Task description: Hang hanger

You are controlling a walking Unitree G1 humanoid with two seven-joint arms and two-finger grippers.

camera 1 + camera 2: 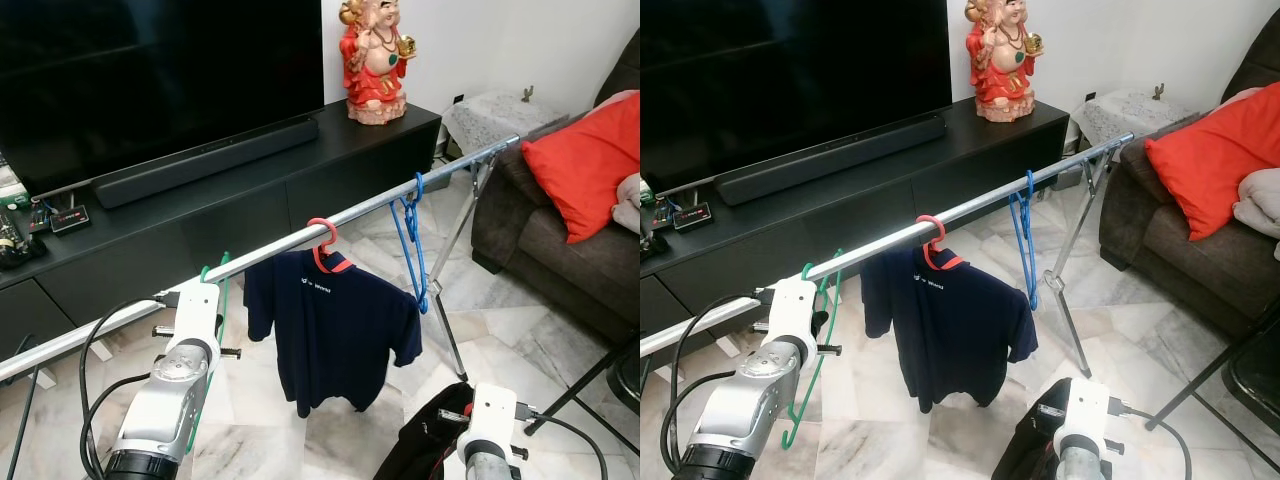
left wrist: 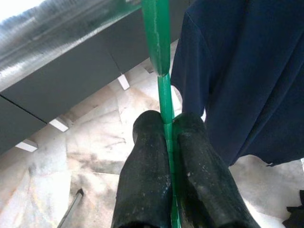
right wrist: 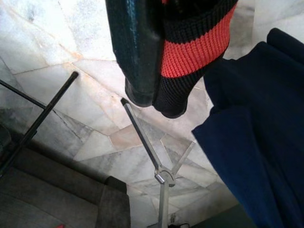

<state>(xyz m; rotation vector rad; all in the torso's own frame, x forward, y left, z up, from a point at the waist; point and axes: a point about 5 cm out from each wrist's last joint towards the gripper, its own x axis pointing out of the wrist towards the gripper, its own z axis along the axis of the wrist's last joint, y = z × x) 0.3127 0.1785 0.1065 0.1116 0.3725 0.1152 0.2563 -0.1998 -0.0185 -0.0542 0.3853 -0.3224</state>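
While hook sits over rail (image 1: 970, 207) | left end effector (image 2: 167, 124) clamped on green hanger (image 1: 812, 370) | release left | right end effector (image 3: 154, 97) pinching black-red garment (image 3: 192, 50).

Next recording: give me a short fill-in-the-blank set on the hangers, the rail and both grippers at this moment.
1. The left gripper is shut on the ____ hanger.
2. The navy T-shirt hangs from the ____ hanger on the metal rail.
3. The empty hanger nearest the sofa is ____.
4. The right gripper holds a black garment with ____ stripes.

Missing words: green; red; blue; red
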